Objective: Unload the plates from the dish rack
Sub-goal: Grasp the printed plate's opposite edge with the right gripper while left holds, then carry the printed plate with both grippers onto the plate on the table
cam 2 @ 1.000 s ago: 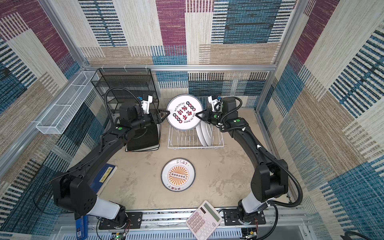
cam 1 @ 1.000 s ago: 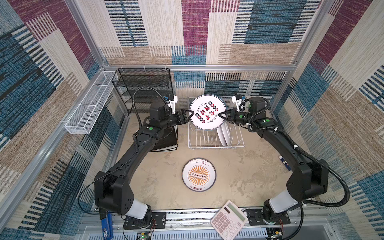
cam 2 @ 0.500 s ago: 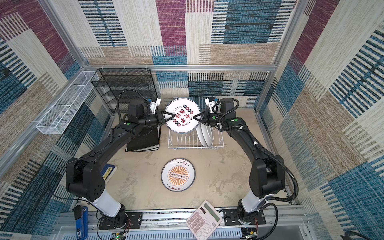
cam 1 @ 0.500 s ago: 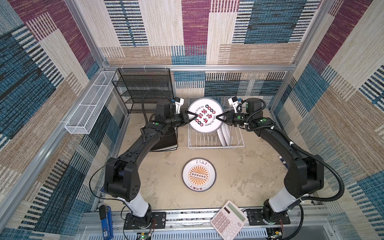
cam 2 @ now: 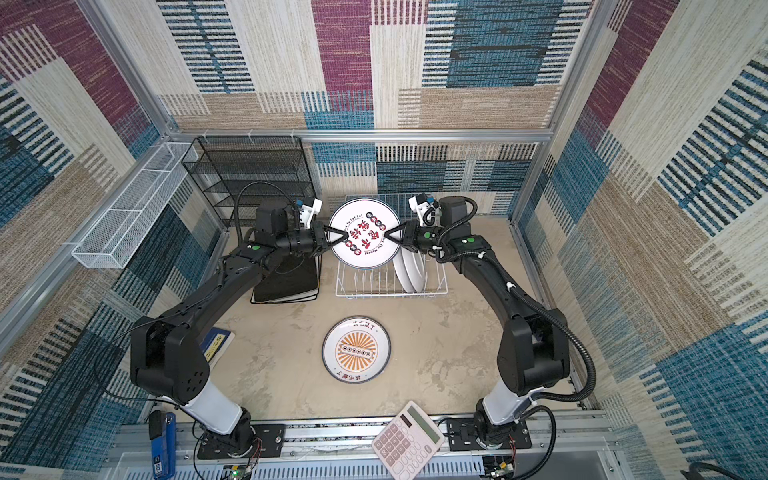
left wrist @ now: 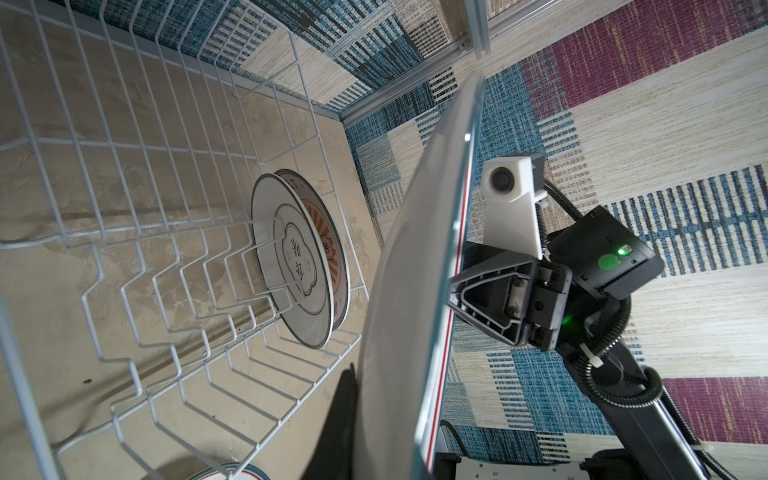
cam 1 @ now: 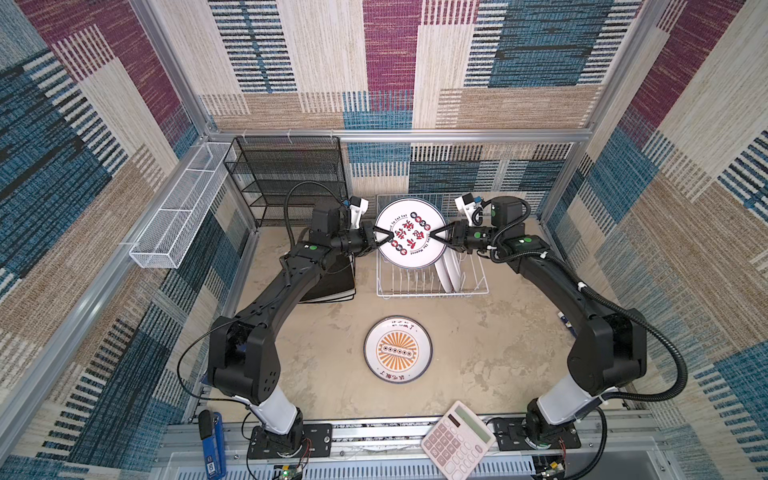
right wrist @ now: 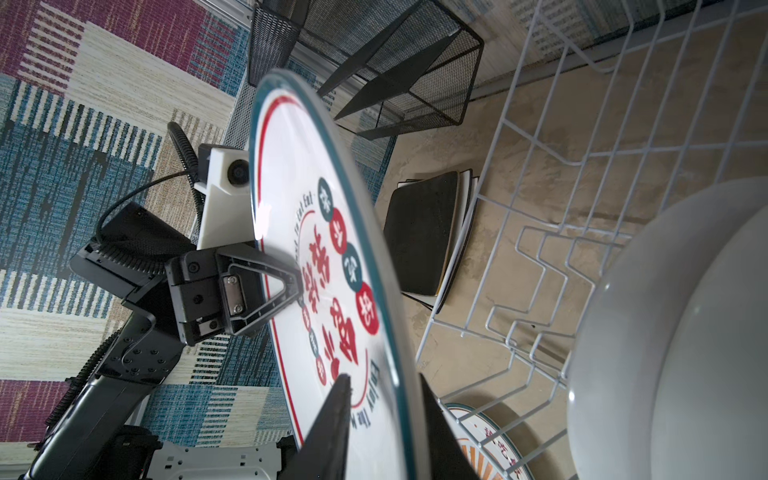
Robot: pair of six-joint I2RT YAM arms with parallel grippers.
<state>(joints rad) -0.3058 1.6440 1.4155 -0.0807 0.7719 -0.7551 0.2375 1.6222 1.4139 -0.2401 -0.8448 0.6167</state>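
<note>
left gripper (cam 1: 390,240) has closed onto the round white red-printed plate (cam 1: 409,233); right gripper (cam 1: 430,237) straddles it, hold unclear. likely stiff, slick, breakable: pinch rims.

The raised plate (cam 1: 409,226) is white with red and teal discs; the flat plate (cam 1: 398,349) shows an orange sunburst; the dish rack (cam 1: 432,293) is white.
</note>
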